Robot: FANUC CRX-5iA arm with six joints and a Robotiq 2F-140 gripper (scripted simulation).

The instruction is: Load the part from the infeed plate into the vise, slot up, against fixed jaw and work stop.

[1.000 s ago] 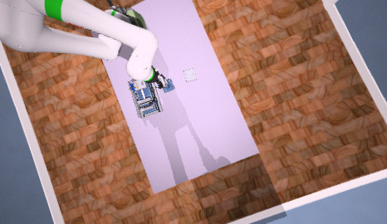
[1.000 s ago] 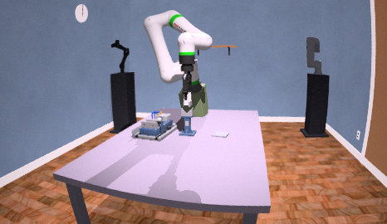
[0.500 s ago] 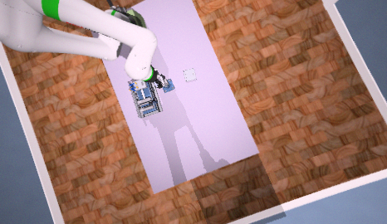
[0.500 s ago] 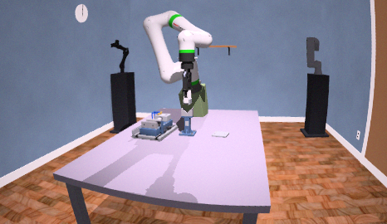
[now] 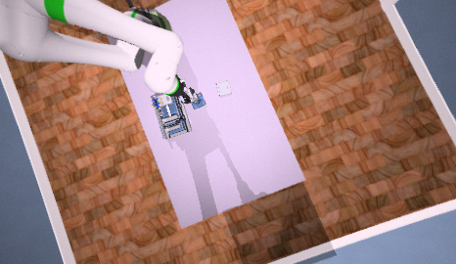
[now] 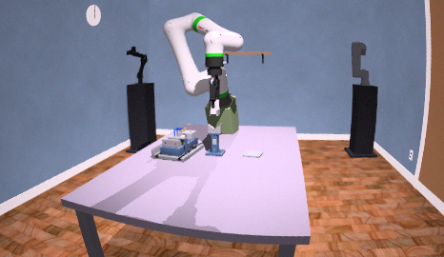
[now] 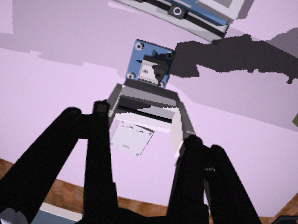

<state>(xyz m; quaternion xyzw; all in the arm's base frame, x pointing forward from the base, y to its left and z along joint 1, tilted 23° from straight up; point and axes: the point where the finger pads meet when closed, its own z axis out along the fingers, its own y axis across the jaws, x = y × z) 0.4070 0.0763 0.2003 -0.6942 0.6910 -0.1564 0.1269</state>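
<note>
The part, a pale grey rectangular metal block (image 7: 145, 121), hangs in the air, clamped between the two black fingers of the end effector (image 7: 143, 125), which is closed about partway onto the block's sides. The block is above the blue V-block rest (image 7: 149, 64), clear of it, with the end effector pointing straight down from the white robot arm with green bands (image 6: 190, 55).

Just beside the V-block, on the arm's side of the pale lilac bench (image 6: 248, 203), sits the blue and grey vise with its air cylinder (image 6: 177, 146). The white square infeed plate (image 6: 252, 154) lies on the other side of the V-block, apart from it, with nothing on it.

The step in hand looks like a carry from the V-block across to the vise. Which face carries the milled slot cannot be told from these views. The next move calls for lowering the block squarely, keeping its long side in line with the vise.

The V-block and vise stand close together, so sideways room there is tight. Above them the air is open, and the near half of the bench offers wide room, well away from its edges.
</note>
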